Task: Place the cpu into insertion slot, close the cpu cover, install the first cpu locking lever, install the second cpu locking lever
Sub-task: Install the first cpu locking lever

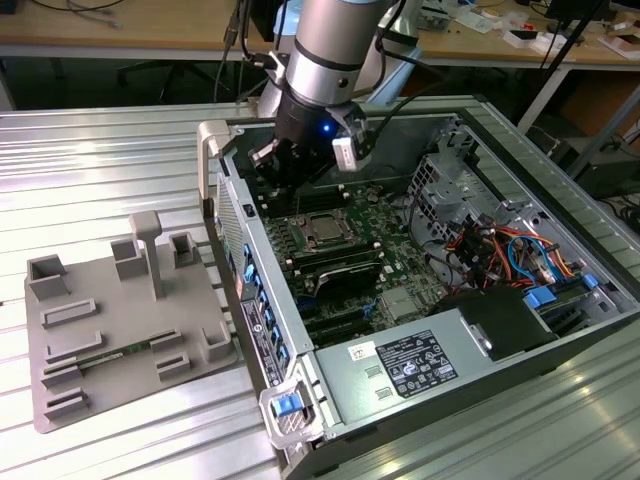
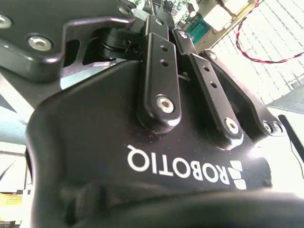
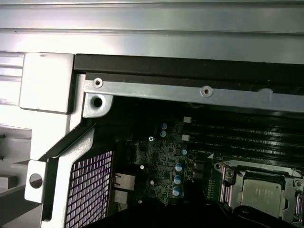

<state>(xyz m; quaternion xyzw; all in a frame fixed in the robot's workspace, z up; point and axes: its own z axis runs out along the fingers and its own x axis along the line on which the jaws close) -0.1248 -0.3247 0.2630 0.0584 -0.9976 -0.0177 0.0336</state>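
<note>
Far to the exterior view's left, bare ribbed aluminium tabletop (image 1: 100, 170). Then a grey moulded fixture tray (image 1: 120, 330) with upright posts and shallow pockets, lying flat, just beside the case's perforated rear wall. Between tray and case, only a narrow strip of table.

Next, an open computer case (image 1: 560, 200) lying on its side, top edge rimmed by a dark band and a screwed metal flange (image 3: 190, 92) in the first wrist view. Inside, a green motherboard (image 1: 380, 215). Near its middle, the cpu (image 1: 322, 231), silver top up, seated flat in the insertion slot (image 1: 300, 228), with the cpu cover (image 3: 228, 183) framing it as a thin metal border in the first wrist view. Whether the frame is clamped down, cannot tell. Just nearer the camera, long black memory slots (image 1: 340, 265). More memory slots close behind the socket; tighter towards the exterior view's right, where a metal drive cage (image 1: 440, 190) and bundled red, orange and blue cables (image 1: 510, 250) crowd in. At the near end, a silver power supply (image 1: 420, 360).

Above the case's far corner, the arm (image 1: 330, 50) reaching down steeply, the gripper (image 1: 290, 165) low inside the case, behind the socket and apart from the chip. In the second wrist view, black finger links (image 2: 161, 71) running away from the camera; spread or pressed together, cannot tell.
</note>
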